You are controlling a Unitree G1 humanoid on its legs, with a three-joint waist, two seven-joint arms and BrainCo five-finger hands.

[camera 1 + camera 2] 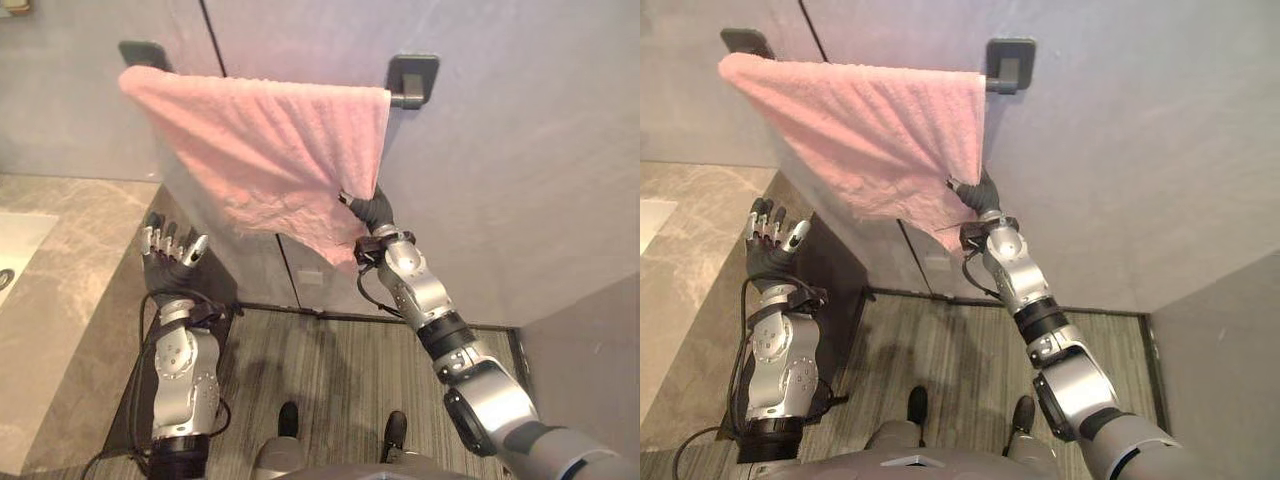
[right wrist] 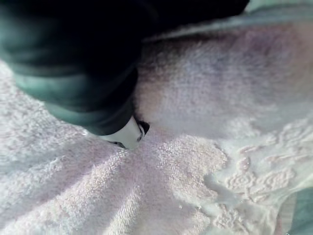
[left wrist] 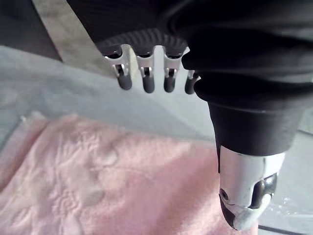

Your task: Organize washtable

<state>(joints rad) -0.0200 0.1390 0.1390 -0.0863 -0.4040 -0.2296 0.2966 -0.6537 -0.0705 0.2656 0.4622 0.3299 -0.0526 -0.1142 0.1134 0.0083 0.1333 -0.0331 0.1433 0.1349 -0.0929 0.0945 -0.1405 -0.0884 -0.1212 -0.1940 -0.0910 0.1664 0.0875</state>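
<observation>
pink towel (image 1: 270,150) draped over towel bar (image 1: 405,100), corner hanging low | right hand (image 1: 368,213) below bar's right end, against towel edge, grasping it | left hand (image 1: 170,252) below bar's left end, fingers straight, off towel

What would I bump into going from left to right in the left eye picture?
Stone counter → left hand → pink towel → right hand → dark rail bracket.
</observation>
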